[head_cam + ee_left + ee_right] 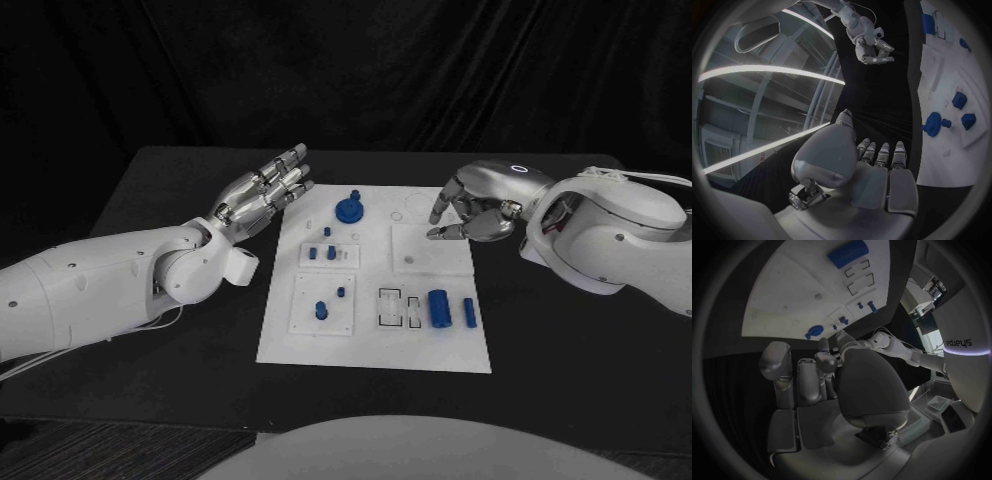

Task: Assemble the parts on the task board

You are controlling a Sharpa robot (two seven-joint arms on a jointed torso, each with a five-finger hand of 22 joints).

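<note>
**Ana:** Fingers [284, 172] on the left hand [264, 194] are stretched out straight and spread apart, palm bare, nothing in them. It hovers just off the left edge of the task board [378, 340], up near the far corner.

**Ben:** And over on the other side?

**Ana:** The right hand [476, 208] is above the board's far right corner, its fingers [438, 210] curled downward and inward. I see nothing between them; the tips hang over the bare white square plate [433, 250] there.

**Ben:** Where do the parts sit?

**Ana:** All on the board, which lies in the middle of the black tabletop [173, 170]. A round blue knob-like piece [351, 209] stands at the far end, near the left hand. Below it, a few small blue pegs [330, 250] stand in a little plate, and two more small blue pieces [329, 305] in the plate nearer the robot. On the near right, a long blue cylinder [440, 309] lies beside a slimmer blue bar [470, 309], next to the outlined slots [391, 306].

**Ben:** Either hand touching a part?

**Ana:** Neither one. From the left wrist, the knob [932, 123] lies well apart from those straight fingers [881, 152].
</note>
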